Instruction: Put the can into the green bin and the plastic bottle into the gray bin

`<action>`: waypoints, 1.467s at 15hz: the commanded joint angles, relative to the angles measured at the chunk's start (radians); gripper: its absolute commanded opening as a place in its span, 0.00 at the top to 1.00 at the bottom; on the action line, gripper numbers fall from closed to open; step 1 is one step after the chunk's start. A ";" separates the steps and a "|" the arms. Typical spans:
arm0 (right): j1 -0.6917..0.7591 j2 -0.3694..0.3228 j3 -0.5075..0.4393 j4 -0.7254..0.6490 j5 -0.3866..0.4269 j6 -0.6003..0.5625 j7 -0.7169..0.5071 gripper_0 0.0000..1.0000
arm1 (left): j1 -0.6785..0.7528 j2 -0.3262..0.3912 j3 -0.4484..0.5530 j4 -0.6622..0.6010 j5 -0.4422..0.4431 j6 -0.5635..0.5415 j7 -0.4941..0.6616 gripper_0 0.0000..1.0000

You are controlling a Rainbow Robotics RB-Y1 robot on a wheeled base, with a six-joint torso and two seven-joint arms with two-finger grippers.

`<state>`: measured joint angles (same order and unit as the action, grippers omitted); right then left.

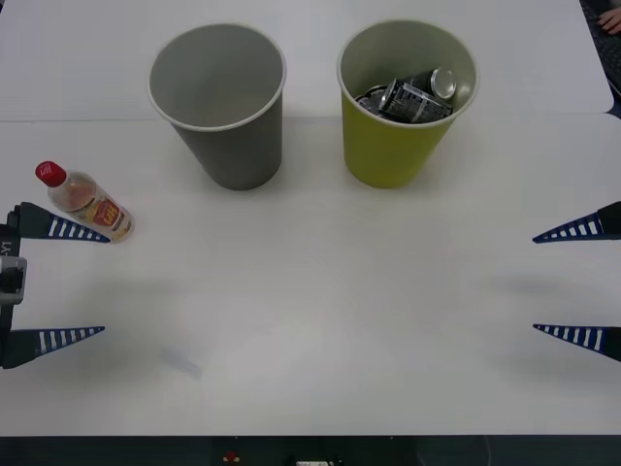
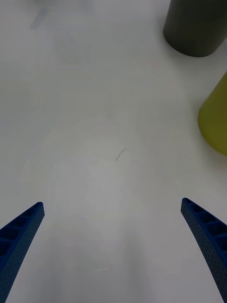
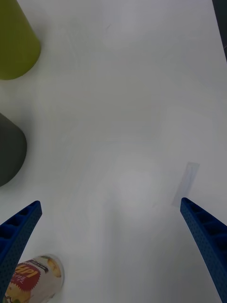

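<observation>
- Bright, even overhead light washes the white table nearly featureless.
- Shadows are soft and faint: pale smudges under the gray bin and green bin.
- No hard glare; a mild sheen on the crushed can.
- Both wrist views look slightly soft, with bin walls blurred at the edges.
</observation>
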<state>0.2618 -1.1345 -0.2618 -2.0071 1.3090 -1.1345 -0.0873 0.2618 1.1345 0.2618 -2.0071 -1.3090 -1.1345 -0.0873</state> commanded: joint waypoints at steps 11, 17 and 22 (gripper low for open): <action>0.000 0.000 0.000 0.000 0.000 0.000 0.000 0.00 | 0.066 -0.022 0.011 0.001 0.086 0.151 0.043 0.00; 0.000 0.000 0.000 0.000 0.000 0.000 0.000 0.00 | 0.148 -0.012 0.013 -0.001 0.249 0.263 0.207 0.00; 0.000 0.000 0.000 0.000 0.000 0.000 0.000 0.00 | 0.286 0.048 0.007 -0.001 0.521 0.447 0.198 0.00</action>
<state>0.2618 -1.1345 -0.2618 -2.0071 1.3090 -1.1345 -0.0873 0.5242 1.1720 0.2694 -2.0093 -0.8361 -0.7161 0.1163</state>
